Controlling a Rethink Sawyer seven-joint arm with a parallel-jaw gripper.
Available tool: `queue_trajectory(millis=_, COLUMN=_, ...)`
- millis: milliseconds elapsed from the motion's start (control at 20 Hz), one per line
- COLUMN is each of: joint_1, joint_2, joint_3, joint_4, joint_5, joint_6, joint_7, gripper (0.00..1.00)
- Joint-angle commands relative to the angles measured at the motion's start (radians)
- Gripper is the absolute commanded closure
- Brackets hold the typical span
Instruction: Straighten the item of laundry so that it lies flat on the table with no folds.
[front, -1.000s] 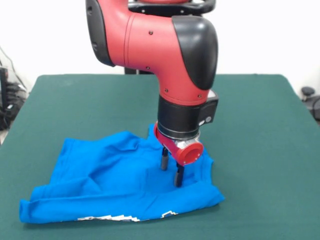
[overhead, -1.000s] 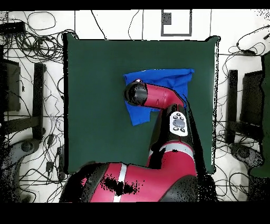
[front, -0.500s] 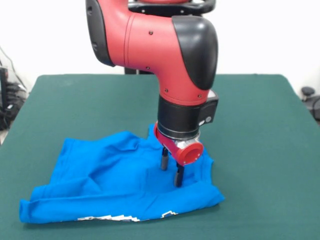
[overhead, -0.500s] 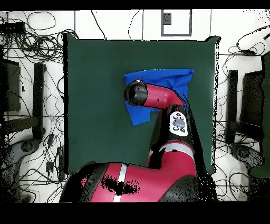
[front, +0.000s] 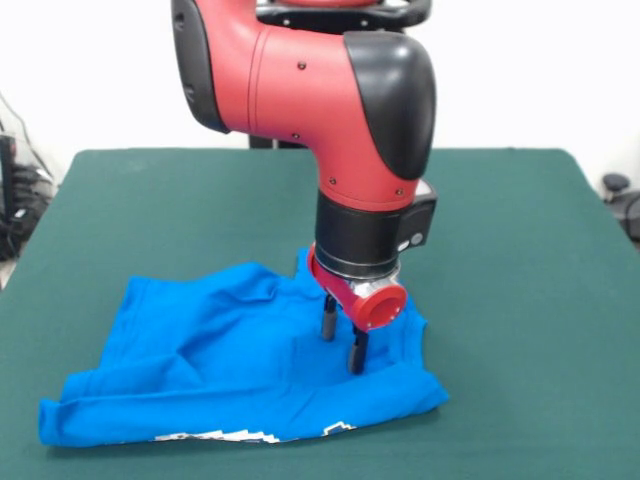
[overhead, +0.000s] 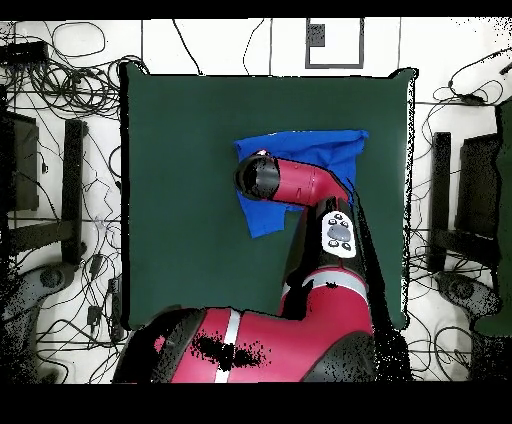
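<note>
Hovering hand (front: 341, 348) over T-shirt (front: 200, 370)

A plain white wall (front: 560, 70) stood behind the scene in the front view, evenly lit and without windows. From above, the floor (overhead: 440, 50) was white, and black cables (overhead: 70, 75) lay tangled over it, thickest along one side. Dark frame-like stands (overhead: 70, 185) stood on either side, with another dark stand (overhead: 440, 200) on the opposite side. A square marker (overhead: 333, 42) outlined in dark lines, with a small dark patch inside it, lay on the floor at the top of the overhead view. A dark round object (front: 616, 183) showed at the edge of the front view.
</note>
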Motion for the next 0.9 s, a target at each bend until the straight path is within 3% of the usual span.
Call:
queue_trajectory(millis=50, joint_1=-0.012, joint_2=0.059, joint_3=0.164, joint_4=0.071, joint_5=-0.076, joint_6=0.075, joint_7=-0.159, gripper=0.00)
queue_trajectory(millis=100, joint_1=-0.019, joint_2=0.057, joint_3=0.176, joint_4=0.072, joint_5=-0.088, joint_6=0.077, joint_7=-0.186, gripper=0.00)
queue_trajectory(millis=150, joint_1=-0.028, joint_2=0.056, joint_3=0.189, joint_4=0.084, joint_5=-0.089, joint_6=0.057, joint_7=-0.167, gripper=1.00)
queue_trajectory(millis=900, joint_1=-0.060, joint_2=0.041, joint_3=0.221, joint_4=0.103, joint_5=-0.123, joint_6=0.072, joint_7=-0.116, gripper=1.00)
